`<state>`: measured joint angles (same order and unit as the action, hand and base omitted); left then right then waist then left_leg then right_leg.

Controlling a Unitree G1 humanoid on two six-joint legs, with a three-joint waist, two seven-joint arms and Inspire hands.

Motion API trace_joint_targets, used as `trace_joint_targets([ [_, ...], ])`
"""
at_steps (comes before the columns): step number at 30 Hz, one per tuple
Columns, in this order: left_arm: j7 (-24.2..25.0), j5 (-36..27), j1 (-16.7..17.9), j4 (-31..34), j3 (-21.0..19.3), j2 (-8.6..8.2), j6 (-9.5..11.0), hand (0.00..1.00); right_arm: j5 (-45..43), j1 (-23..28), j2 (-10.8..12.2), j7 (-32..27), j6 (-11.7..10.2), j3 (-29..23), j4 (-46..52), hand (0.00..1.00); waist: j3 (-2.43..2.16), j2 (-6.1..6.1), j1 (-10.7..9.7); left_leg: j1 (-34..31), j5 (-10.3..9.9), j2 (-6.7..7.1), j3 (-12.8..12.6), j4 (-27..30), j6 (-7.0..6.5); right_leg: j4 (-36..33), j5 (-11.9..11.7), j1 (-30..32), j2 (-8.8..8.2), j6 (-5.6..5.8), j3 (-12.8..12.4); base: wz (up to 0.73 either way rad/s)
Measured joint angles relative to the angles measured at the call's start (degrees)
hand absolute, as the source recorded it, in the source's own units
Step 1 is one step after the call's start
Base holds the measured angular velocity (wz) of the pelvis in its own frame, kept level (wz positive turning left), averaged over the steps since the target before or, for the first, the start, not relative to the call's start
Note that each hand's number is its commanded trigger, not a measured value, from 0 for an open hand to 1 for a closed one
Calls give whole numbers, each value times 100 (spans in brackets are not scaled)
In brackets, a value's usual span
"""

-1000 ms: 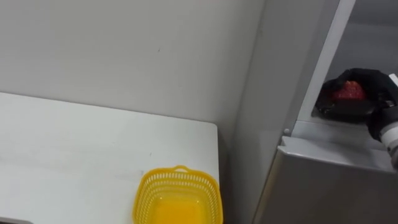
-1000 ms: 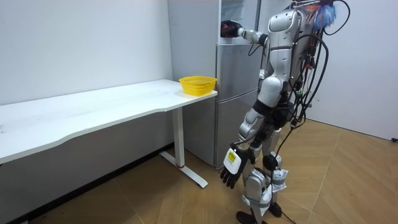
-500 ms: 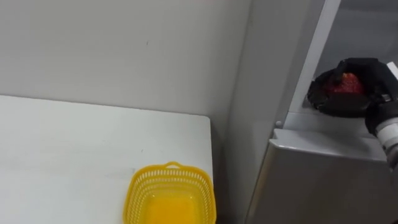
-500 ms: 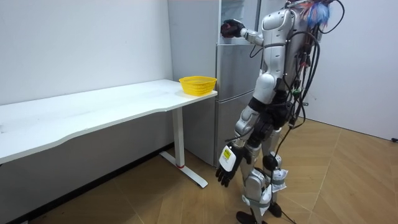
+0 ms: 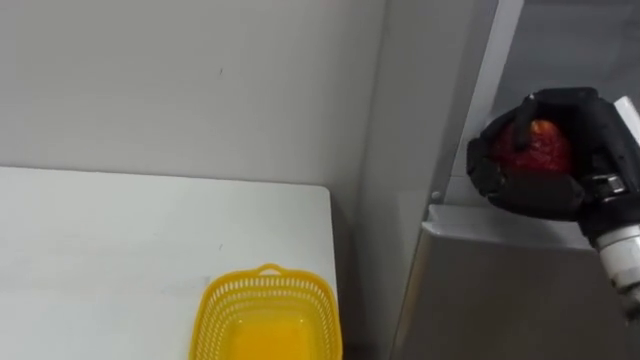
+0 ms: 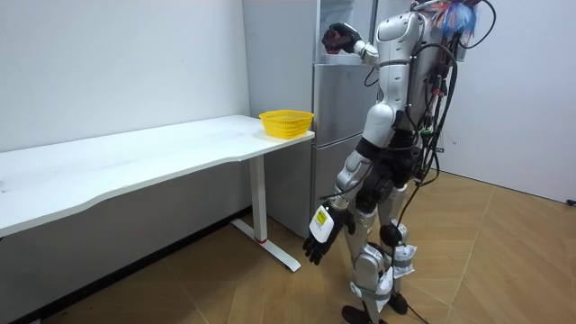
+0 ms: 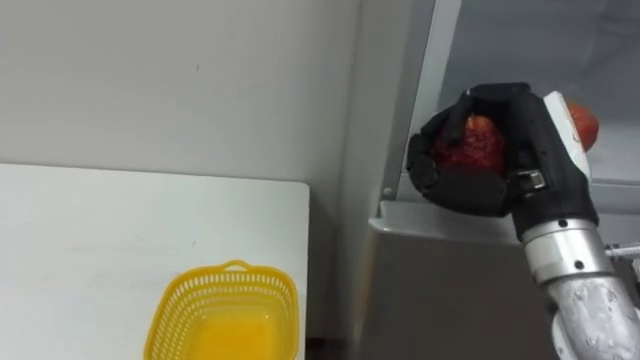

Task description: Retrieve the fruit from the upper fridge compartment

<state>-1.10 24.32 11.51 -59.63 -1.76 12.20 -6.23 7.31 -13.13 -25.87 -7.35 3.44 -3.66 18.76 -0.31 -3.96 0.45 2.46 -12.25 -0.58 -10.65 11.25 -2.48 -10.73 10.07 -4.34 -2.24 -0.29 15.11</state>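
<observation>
My right hand (image 5: 548,188) (image 7: 482,188) is shut on a red fruit (image 5: 536,150) (image 7: 478,144), held at the front edge of the upper fridge opening, just above the lower door's top edge. In the room view the right hand (image 6: 337,37) is raised to the top compartment of the grey fridge (image 6: 338,135). A second reddish fruit (image 7: 583,122) peeks out behind the hand, inside the fridge. My left hand (image 6: 320,241) hangs low at knee height with relaxed fingers, holding nothing.
A yellow mesh basket (image 5: 268,318) (image 6: 286,121) sits empty on the white table (image 5: 100,240) at the corner nearest the fridge. A narrow gap separates the table edge from the fridge side (image 5: 420,120). I stand on the wood floor in front of the fridge.
My right hand has drawn the red fruit out toward the fridge's front edge, left and nearer. In the room view my body leans toward the table and the left hand has shifted only slightly.
</observation>
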Motion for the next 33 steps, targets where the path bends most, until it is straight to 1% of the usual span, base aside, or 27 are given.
trace_joint_targets([
  [1, 0, 0, 22, -1, 4, 0, 6, 0, 0, 61, 44, 5, -30, 0, 82, 100, 8, 12, -9, 1, 0, 0, -5, 1, 0, 0, 0, 1, 1, 0, -19, -5],
  [2, 0, 0, 41, -15, 22, -3, 27, 0, -14, 174, 135, 5, -103, 1, 211, 100, 21, 31, -30, 0, 0, 0, -13, 2, 0, -4, 0, 8, 4, 0, -50, -6],
  [3, -2, -1, 34, -23, 36, -15, 38, 0, -62, 296, 176, 6, -161, 3, 326, 100, 24, 45, -30, -12, 0, 1, -18, 4, 0, -10, 0, 25, 5, 0, -65, -4],
  [5, -37, -1, 20, -53, 89, -32, 100, 0, -355, 505, 289, 23, -170, 3, 562, 100, 20, 52, -37, -35, 1, 1, -21, 12, 0, -20, 0, 52, 9, -1, -94, 0],
  [6, -46, -1, 18, -99, 89, -48, 166, 0, -572, 639, 386, 91, -186, 5, 715, 100, 17, 56, -37, -36, 1, -2, -22, 16, 0, -24, 0, 53, 12, -2, -103, 0],
  [7, -45, -1, 14, -123, 103, -63, 191, 0, -704, 749, 401, 137, -254, 17, 825, 100, 15, 56, -33, -36, 1, -4, -22, 26, 0, -32, -1, 53, 14, -2, -108, 0],
  [8, -45, -1, 16, -127, 112, -67, 210, 0, -742, 790, 401, 164, -273, 22, 878, 100, 15, 56, -31, -36, 0, -5, -23, 30, -1, -35, -1, 54, 14, -2, -110, -3],
  [11, -41, 2, -16, -132, 149, -82, 305, 0, -1004, 812, 400, 341, -417, 51, 1020, 100, 7, 59, -3, -74, 0, -19, -96, 42, -1, -107, -2, 154, 28, -4, -233, -12],
  [12, -42, 1, -22, -151, 150, -81, 349, 0, -1070, 809, 399, 392, -482, 93, 1061, 100, 6, 56, 13, -80, 0, -19, -101, 48, -1, -101, -5, 157, 33, -10, -255, -5],
  [13, -42, 6, -41, -167, 173, -75, 381, 0, -1262, 797, 398, 466, -502, 163, 1129, 100, 2, 56, 3, -84, 0, -18, -92, 58, -1, -102, -5, 157, 33, -10, -255, 0],
  [16, -37, 11, -122, -172, 256, -61, 392, 0, -1547, 731, 398, 658, -544, 387, 1299, 100, 0, 53, 3, -98, 0, -27, -96, 67, -1, -101, -18, 173, 38, -30, -252, 0],
  [18, -26, 7, -168, -177, 266, -61, 411, 0, -1671, 685, 397, 780, -551, 561, 1397, 100, -9, 38, 47, -77, 5, -33, -118, 59, 4, -101, -20, 160, 37, -34, -243, -2],
  [20, 57, 10, -274, -232, 266, -52, 422, 0, -1773, 600, 398, 931, -557, 708, 1417, 100, -22, 9, 100, -65, 7, -39, -126, 62, 7, -97, -25, 145, 39, -41, -232, 0],
  [23, 162, 4, -408, -236, 262, -18, 487, 0, -1852, 502, 409, 1208, -590, 762, 1419, 100, -18, -59, 182, -81, 8, -41, -89, 89, 9, -93, -29, 128, 41, -45, -203, 5],
  [24, 183, 3, -433, -234, 259, -1, 501, 0, -1908, 461, 428, 1256, -590, 813, 1419, 100, -19, -102, 271, -75, 8, -45, -100, 87, 9, -95, -29, 128, 44, -45, -208, 0],
  [25, 180, -2, -458, -229, 310, 29, 501, 0, -2019, 393, 430, 1264, -587, 933, 1411, 100, -4, -137, 314, -80, 8, -48, -101, 92, 9, -99, -31, 131, 43, -48, -193, 0],
  [27, 178, -2, -477, -233, 457, 85, 501, 0, -2178, 241, 432, 1335, -587, 1154, 1376, 100, 26, -169, 342, -99, 7, -48, -80, 109, 8, -102, -32, 133, 38, -49, -150, 3],
  [28, 180, -1, -485, -241, 529, 110, 500, 0, -2278, 156, 433, 1414, -588, 1234, 1375, 100, 37, -183, 388, -126, 4, -48, -59, 129, 6, -105, -33, 147, 36, -49, -131, 7],
  [30, 184, 7, -481, -240, 548, 127, 494, 0, -2400, -44, 434, 1469, -584, 1346, 1320, 100, 56, -202, 448, -163, 3, -45, -10, 149, 6, -103, -33, 151, 31, -49, -81, 13],
  [33, 235, 8, -448, -241, 546, 132, 491, 0, -2592, -389, 460, 1569, -587, 1426, 1183, 100, 65, -221, 542, -196, 5, -37, 78, 160, 8, -99, -33, 146, 31, -49, -38, 17],
])
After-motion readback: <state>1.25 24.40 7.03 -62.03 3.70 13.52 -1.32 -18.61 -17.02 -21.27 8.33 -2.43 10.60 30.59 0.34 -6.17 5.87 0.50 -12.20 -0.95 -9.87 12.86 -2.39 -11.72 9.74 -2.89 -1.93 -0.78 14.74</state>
